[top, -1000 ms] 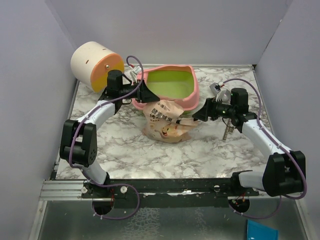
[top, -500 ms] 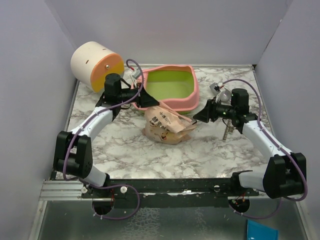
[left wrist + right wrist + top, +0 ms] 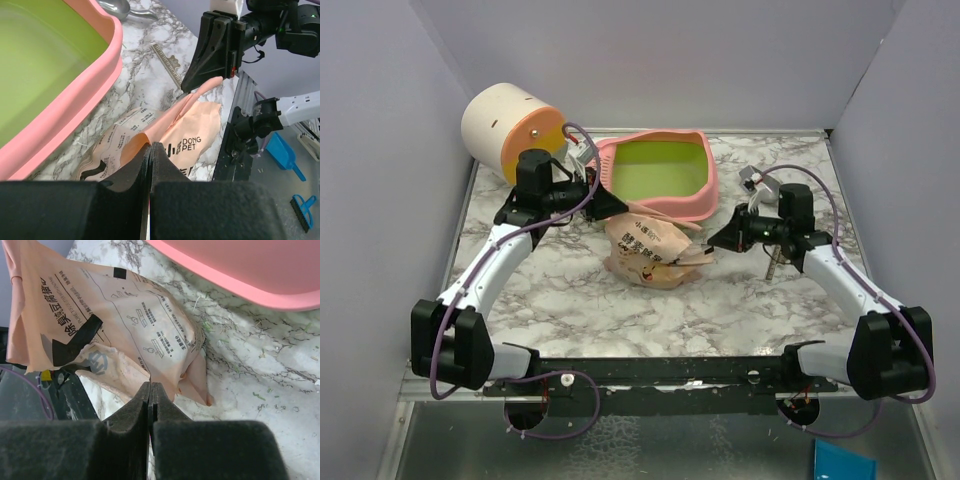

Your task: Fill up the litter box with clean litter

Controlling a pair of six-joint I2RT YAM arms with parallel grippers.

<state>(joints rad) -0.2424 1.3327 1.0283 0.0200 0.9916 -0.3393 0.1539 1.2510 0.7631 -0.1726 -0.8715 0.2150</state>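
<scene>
The litter box (image 3: pixel 708 188) sits at the far middle of the tabletop (image 3: pixel 570 290). Its lime-green basin (image 3: pixel 660 165) is bare, with no clean litter in it. The only loose granules on show are a few stray green flecks (image 3: pixel 260 396) on the marble near the pink rim. The rest is presumably inside the beige pouch (image 3: pixel 650 250), which lies just in front of the box.

1 second ago both pairs of fingers stood apart at the pouch. Now the left fingers (image 3: pixel 617 203) are clamped on its upper left edge and the right fingers (image 3: pixel 712 240) are pinched on a fold at its right side. Each wrist view shows the tips pressed together with film between them. The left arm has also risen a little, and the pouch lies in about the same place between the 2 holds.

This looks like the start of opening or lifting the pouch, so filling has not begun. A thin film pinch could slip or tear unevenly.

The cream-and-orange cylinder (image 3: pixel 510 130) rests at the far left, well apart from the pouch.
</scene>
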